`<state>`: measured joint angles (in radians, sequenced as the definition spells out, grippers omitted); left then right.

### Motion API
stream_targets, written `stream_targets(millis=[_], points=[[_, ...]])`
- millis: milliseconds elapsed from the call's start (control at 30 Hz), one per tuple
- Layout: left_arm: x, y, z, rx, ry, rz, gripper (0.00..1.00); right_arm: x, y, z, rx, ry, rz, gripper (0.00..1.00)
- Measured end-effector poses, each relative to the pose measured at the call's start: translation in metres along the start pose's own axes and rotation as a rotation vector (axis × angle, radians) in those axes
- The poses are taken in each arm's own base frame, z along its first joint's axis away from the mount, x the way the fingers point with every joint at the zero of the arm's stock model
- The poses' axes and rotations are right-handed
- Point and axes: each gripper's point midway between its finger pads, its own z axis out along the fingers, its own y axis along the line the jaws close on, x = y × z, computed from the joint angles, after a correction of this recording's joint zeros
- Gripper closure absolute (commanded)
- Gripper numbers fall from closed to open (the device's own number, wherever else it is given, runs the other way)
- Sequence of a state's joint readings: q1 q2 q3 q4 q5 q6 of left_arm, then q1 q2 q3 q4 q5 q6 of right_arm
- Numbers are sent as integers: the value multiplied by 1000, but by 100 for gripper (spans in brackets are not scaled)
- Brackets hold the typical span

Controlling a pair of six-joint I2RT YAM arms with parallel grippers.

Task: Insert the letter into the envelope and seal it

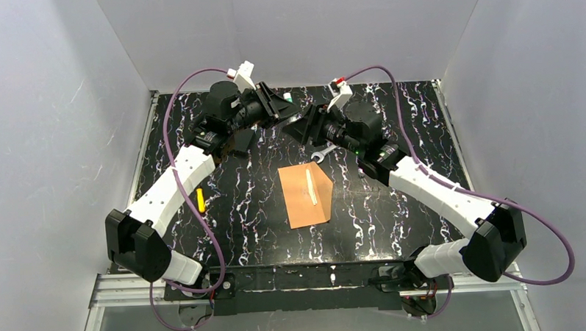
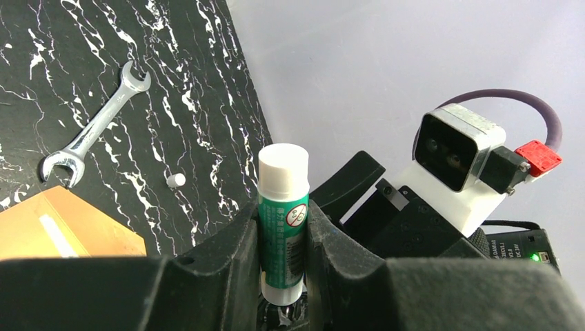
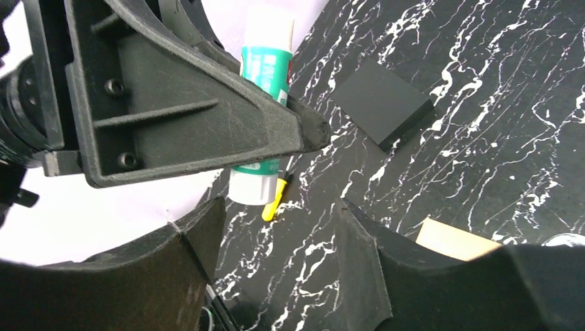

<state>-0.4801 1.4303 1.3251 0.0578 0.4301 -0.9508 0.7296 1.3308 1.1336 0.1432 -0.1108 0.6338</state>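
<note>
My left gripper is shut on a glue stick with a green label and white ends, held upright above the back of the table. My right gripper is open and faces it. The glue stick's lower end hangs at the gap between the right gripper's fingers, near the left one. In the top view the left gripper and right gripper meet tip to tip. The orange-brown envelope lies flat mid-table with a pale narrow strip on it. The letter is not in view as a separate sheet.
A wrench lies just behind the envelope. A small white cylinder rests near the wrench. A flat black block sits at the back left, and a yellow pen-like object lies beside the left arm.
</note>
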Motion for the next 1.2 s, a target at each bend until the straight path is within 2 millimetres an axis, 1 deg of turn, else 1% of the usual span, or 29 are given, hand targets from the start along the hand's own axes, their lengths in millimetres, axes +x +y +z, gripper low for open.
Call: stream_targets(millis=[133,233,300,433,467,533,633,733,800,867,933,1000,1100,1200], points=[[-1,-1,0,5,-2,11,100,-6,1,1,9,-33,29,51],[-2,-2,0,10,-7,25,100,-9,3,2,10,-48,49,56],[-2,-3,0,15,-8,34,100,-10,6,2,10,-57,60,55],[-2,-5,0,27,-4,42,100,-15,7,2,11,-78,77,46],[-1,-5,0,31,0,42,100,-17,7,3,11,-87,83,47],[0,-6,-1,38,4,44,100,-20,8,3,6,-99,89,55],[-1,-8,0,48,1,50,100,-22,10,3,-1,-105,103,69],[0,-9,0,53,2,50,100,-24,13,3,-13,-112,113,88],[-1,-10,0,57,-2,53,92,-24,13,3,-14,-113,118,95],[-1,-10,-1,60,-3,60,81,-25,14,3,-17,-114,119,97],[-1,-10,-3,63,-6,74,75,-23,15,3,-23,-110,110,97],[1,-9,-7,62,-7,87,73,-21,16,0,-37,-108,99,96],[3,-11,-15,72,3,106,72,-16,16,-9,-58,-115,77,95],[-2,-16,-24,95,-3,130,70,-13,15,-15,-81,-121,68,96]])
